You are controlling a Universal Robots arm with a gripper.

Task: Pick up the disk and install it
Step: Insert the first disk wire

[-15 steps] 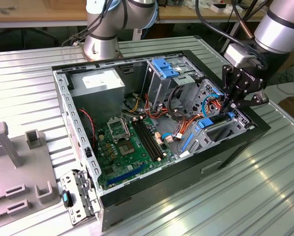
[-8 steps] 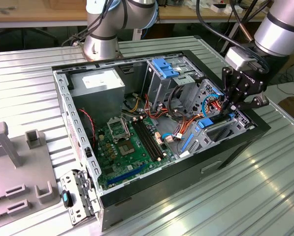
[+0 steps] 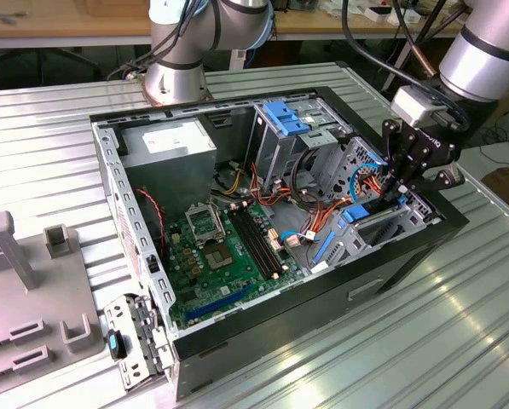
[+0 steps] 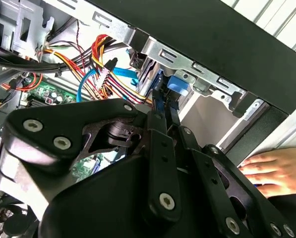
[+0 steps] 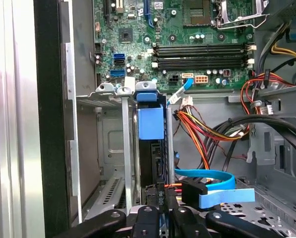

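The disk [image 5: 150, 148], a dark slab in a bright blue carrier frame, stands on edge inside the drive bay at the front corner of the open computer case [image 3: 322, 285]. Its blue tab sits level with the bay's metal rails. My gripper [image 5: 164, 196] reaches down into that bay, its black fingers close together on the disk's near edge. In the second wrist view the gripper [image 4: 162, 106] pinches the thin blue edge of the disk [image 4: 178, 84]. In the exterior view the gripper [image 3: 389, 198] hangs over the case's right end, with the disk [image 3: 356, 213] just below it.
Orange, red and blue cables [image 5: 207, 176] crowd the space beside the bay. The motherboard [image 3: 220, 256] lies on the case floor, and a blue bracket [image 3: 286, 117] tops the grey drive cage. A person's hand [image 4: 276, 171] rests outside the case wall. Grey fixtures [image 3: 15, 256] stand at the exterior view's left.
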